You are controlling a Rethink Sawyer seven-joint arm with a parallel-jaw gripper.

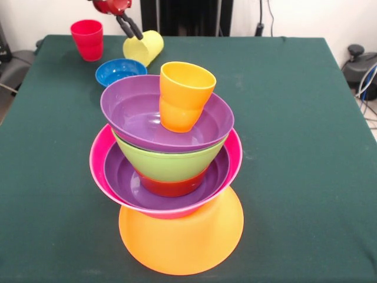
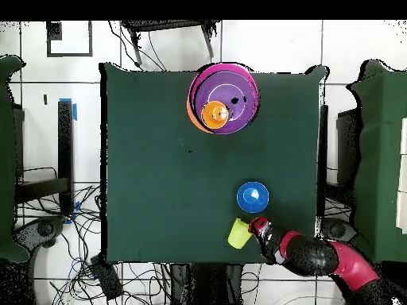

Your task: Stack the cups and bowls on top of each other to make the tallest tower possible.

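The tower (image 1: 177, 177) rises from a large upturned orange bowl (image 1: 179, 239). Above it are nested a hot pink bowl (image 1: 100, 171), a purple bowl (image 1: 121, 177), a small red-orange bowl (image 1: 171, 186), a lime green bowl (image 1: 165, 162) and a second purple bowl (image 1: 126, 109). An orange cup (image 1: 182, 94) stands tilted in the top bowl. The tower also shows in the overhead view (image 2: 222, 99). My gripper (image 1: 136, 34) is at the far left, its fingers pinched on the rim of the pale yellow cup (image 1: 146, 48), which is tipped on its side. The cup (image 2: 238, 233) and gripper (image 2: 259, 228) also show in the overhead view.
A small blue bowl (image 1: 119, 71) sits upright on the table just in front of the yellow cup, and shows in the overhead view (image 2: 253, 196). A red cup (image 1: 88, 39) stands upright at the far left corner. The green table (image 1: 294, 147) ends just behind them.
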